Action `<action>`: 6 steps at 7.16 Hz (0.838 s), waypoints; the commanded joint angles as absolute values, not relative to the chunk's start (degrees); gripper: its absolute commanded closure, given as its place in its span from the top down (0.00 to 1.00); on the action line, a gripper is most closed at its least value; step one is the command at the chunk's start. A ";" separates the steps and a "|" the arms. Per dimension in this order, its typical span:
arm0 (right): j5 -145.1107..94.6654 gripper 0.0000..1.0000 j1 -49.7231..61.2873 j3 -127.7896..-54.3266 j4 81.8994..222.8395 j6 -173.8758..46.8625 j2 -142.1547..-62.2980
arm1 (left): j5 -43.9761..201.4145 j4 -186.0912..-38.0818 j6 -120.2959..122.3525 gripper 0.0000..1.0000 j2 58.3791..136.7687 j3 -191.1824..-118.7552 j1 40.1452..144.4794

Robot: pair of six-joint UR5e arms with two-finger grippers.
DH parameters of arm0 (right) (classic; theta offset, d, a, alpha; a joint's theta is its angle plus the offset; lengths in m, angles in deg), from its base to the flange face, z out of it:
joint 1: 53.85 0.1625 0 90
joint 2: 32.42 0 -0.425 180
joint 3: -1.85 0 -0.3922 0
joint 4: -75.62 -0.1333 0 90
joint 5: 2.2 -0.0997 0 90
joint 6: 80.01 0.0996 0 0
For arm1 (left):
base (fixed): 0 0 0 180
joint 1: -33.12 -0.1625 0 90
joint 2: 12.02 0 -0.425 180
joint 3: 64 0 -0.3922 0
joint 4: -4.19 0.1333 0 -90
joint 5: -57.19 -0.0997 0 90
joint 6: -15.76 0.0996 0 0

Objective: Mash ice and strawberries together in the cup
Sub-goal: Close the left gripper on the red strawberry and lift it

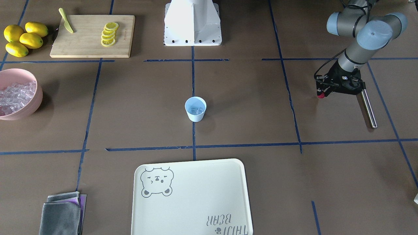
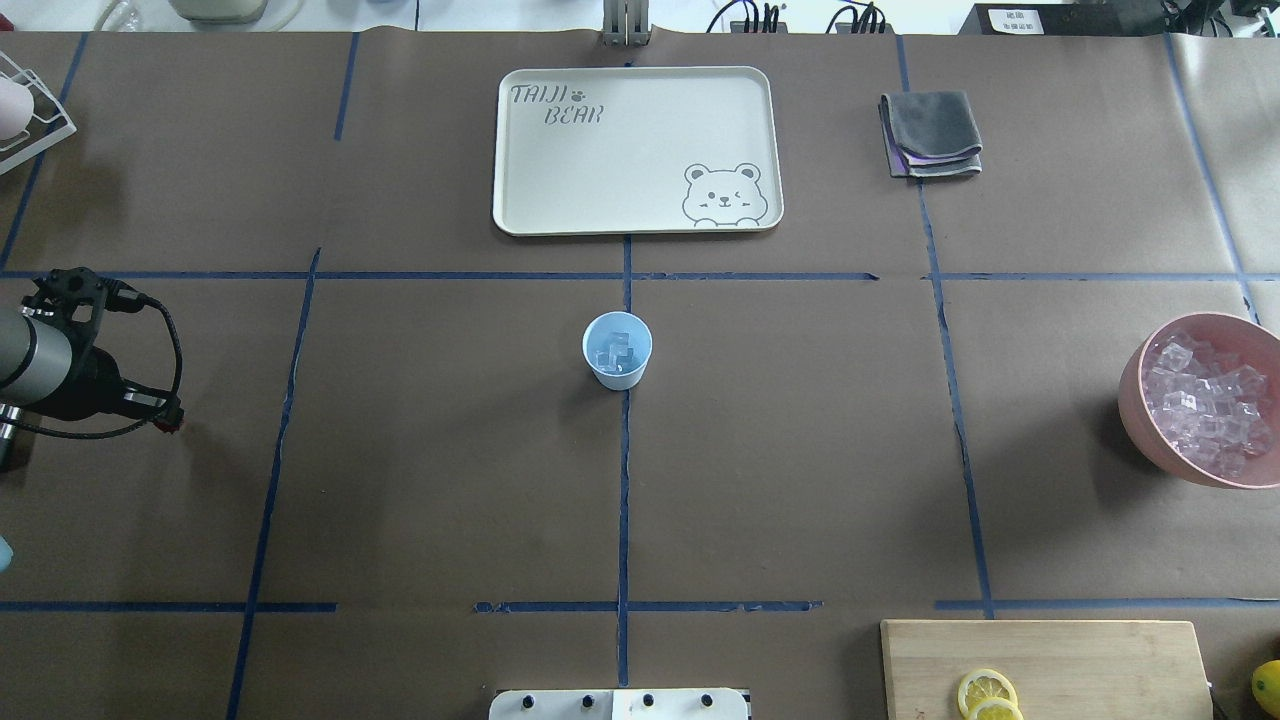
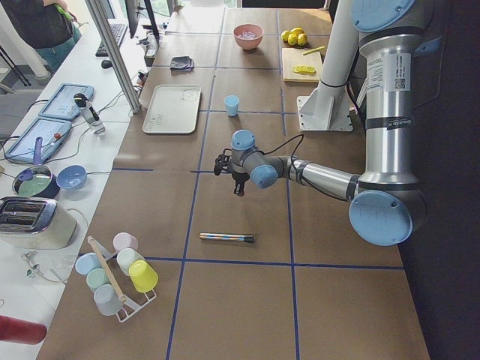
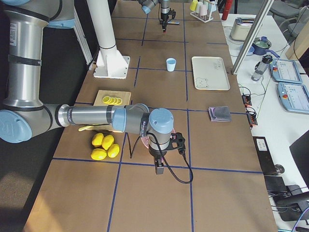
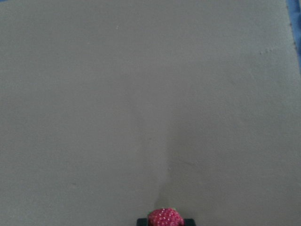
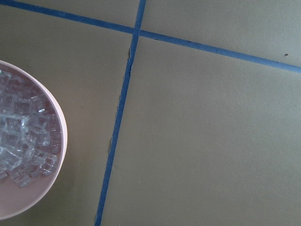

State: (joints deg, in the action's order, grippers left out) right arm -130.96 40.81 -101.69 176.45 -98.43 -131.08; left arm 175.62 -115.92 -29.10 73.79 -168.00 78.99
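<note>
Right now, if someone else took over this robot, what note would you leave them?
Left gripper: fingers shut on the strawberry, well away from the cup.
Right gripper: beside the pink bowl; open or shut, cannot tell.
Done: ice is in the cup.
Left: drop the strawberry in, then mash, probably with the metal rod lying near the left gripper.

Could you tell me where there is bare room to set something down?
Bare table rings the cup, widest between it and the pink bowl and toward the left gripper holding the strawberry. The tray is empty. Crowded: cutting board and lemons.
</note>
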 commanded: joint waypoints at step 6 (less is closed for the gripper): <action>-131.05 0.99 40.81 -102.83 176.43 -98.28 -132.35 | 175.14 -80.06 -38.24 0.00 102.00 -177.64 79.62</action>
